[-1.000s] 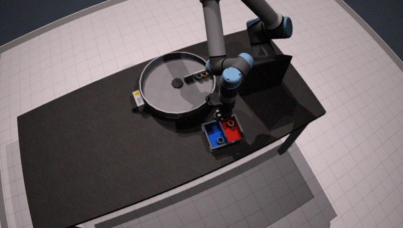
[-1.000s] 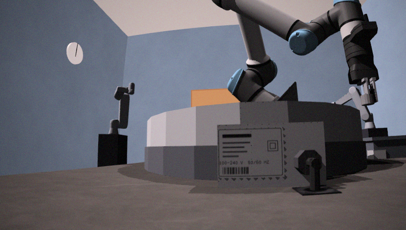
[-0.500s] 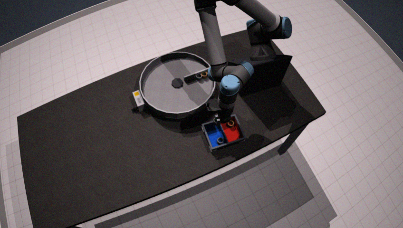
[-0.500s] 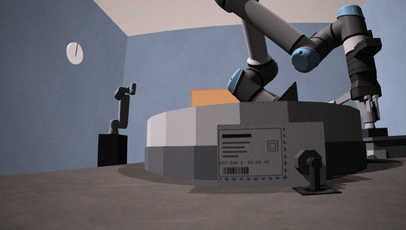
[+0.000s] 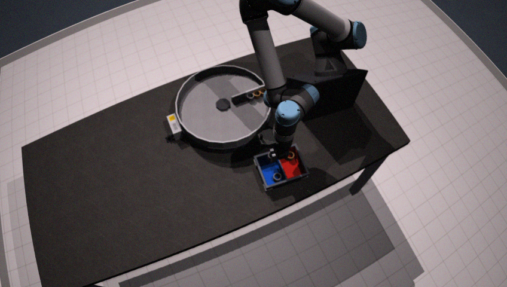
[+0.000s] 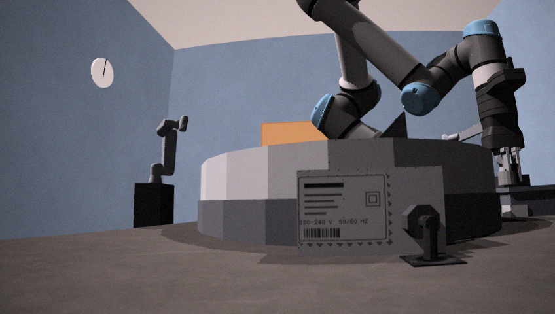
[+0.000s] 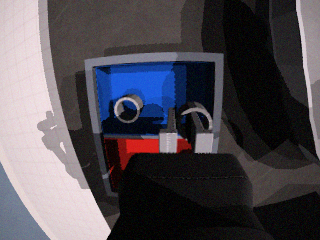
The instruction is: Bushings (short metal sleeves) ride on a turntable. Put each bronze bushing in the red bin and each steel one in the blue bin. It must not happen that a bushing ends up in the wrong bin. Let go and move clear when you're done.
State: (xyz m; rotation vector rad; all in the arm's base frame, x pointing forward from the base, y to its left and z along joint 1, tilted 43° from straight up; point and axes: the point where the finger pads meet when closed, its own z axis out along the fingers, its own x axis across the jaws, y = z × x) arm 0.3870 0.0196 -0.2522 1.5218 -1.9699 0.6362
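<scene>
Two bushings sit binned: one steel bushing [image 5: 277,180] [image 7: 117,110] in blue, one bronze bushing [image 5: 293,155] in red. Jaws [image 5: 272,154] [image 6: 510,176] grip another steel bushing [image 7: 204,113] at the blue bin [image 5: 264,170] [image 7: 145,80]. At least three bushings [image 5: 256,93] await sorting on the turntable [image 5: 199,113].

The dark counter [image 5: 135,185] [image 6: 116,272] [image 7: 150,30] bears the big round turntable [image 5: 222,140] [image 6: 241,174], with a labelled box [image 5: 173,126] [image 6: 342,210] close against its side. A divided tray, its halves the blue bin [image 5: 268,170] [image 7: 145,82] and the red bin [image 5: 292,168] [image 7: 140,146], sits on the counter near the turntable.
</scene>
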